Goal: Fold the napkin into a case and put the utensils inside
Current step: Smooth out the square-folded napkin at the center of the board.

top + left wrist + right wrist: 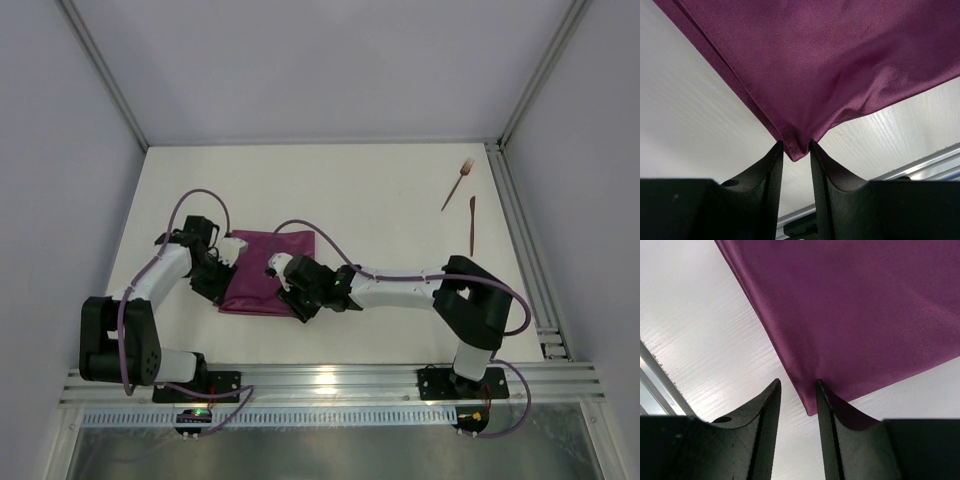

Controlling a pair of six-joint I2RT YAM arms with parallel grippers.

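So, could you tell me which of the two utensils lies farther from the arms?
The fork, the one with pale tines: it lies tilted, farther back than the straighter knife beside it.

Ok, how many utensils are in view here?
2: the fork at the far right of the table, and the knife beside it, slightly nearer. None appear hidden.
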